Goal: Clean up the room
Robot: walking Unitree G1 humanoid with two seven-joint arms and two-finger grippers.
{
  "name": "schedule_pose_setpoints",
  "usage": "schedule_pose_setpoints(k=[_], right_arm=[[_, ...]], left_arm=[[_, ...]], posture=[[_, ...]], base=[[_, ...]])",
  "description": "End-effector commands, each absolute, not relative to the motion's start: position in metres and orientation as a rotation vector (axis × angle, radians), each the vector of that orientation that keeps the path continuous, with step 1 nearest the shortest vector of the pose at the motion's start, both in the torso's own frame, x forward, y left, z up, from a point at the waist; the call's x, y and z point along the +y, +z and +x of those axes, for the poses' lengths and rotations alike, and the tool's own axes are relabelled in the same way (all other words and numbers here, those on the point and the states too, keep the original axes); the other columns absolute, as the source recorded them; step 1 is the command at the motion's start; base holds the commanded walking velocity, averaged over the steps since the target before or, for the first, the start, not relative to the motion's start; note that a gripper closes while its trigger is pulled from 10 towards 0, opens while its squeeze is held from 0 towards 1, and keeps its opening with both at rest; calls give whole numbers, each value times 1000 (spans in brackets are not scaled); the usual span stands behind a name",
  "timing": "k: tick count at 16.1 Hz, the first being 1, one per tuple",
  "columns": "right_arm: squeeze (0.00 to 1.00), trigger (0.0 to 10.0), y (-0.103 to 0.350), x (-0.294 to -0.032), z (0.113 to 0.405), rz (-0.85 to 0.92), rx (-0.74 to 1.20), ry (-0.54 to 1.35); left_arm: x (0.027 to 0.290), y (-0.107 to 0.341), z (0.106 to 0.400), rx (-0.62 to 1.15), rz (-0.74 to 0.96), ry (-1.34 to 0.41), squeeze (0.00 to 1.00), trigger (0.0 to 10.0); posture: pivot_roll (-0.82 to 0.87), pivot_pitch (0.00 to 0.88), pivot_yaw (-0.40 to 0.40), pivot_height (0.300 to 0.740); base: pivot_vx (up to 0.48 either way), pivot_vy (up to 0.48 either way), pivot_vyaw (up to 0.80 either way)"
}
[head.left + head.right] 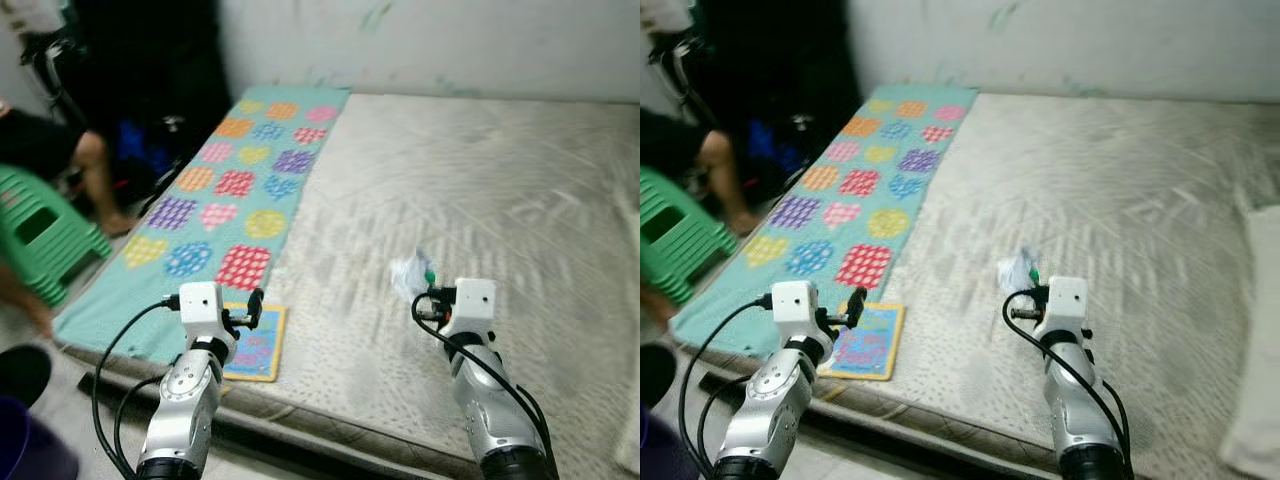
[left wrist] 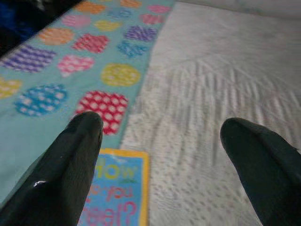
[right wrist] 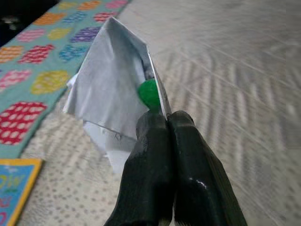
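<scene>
Crinkled silvery foil wrapper [image 3: 110, 75], matt woven mattress [image 1: 480, 190], glossy book [image 1: 255, 343]

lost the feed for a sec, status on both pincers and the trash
Right pincer shut on wrapper, over the mattress. Left pincer open, empty, above book at mattress edge. Nothing in the way.

A bedroom in a lived-in home. A wide bare mattress [image 1: 480, 200] with a grey quilted pattern lies low on the floor, running to a scuffed pale wall [image 1: 430, 45] at 12 o'clock. A teal mat with coloured hearts [image 1: 215, 215] covers its 10 o'clock side, a children's book [image 1: 256, 345] at the near edge. At 9 o'clock stands a green plastic stool [image 1: 40, 240], with a seated person's leg [image 1: 95, 180] beside it.
</scene>
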State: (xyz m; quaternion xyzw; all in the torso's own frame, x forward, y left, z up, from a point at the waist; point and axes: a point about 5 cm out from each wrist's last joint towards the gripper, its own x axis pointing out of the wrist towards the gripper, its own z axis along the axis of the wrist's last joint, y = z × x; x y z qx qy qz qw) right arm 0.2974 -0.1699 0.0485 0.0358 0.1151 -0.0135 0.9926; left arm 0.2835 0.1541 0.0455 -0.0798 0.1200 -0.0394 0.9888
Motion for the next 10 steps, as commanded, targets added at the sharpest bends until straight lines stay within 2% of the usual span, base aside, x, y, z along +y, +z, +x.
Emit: schedule_pose_setpoints(k=[1,8,10], right_arm=[[0,10000,49,-167,303,75,221,-43],[0,10000,37,-184,302,97,264,-131],[0,10000,39,-182,304,83,257,-121]], left_arm=[[161,40,283,268,-168,-70,0,10000],[158,35,287,276,-203,-84,0,10000],[159,35,288,273,-213,-77,0,10000]], posture=[[-67,0,129,740],[-59,0,86,740],[-55,0,82,740]], base=[[0,0,0],[0,0,0],[0,0,-550]])
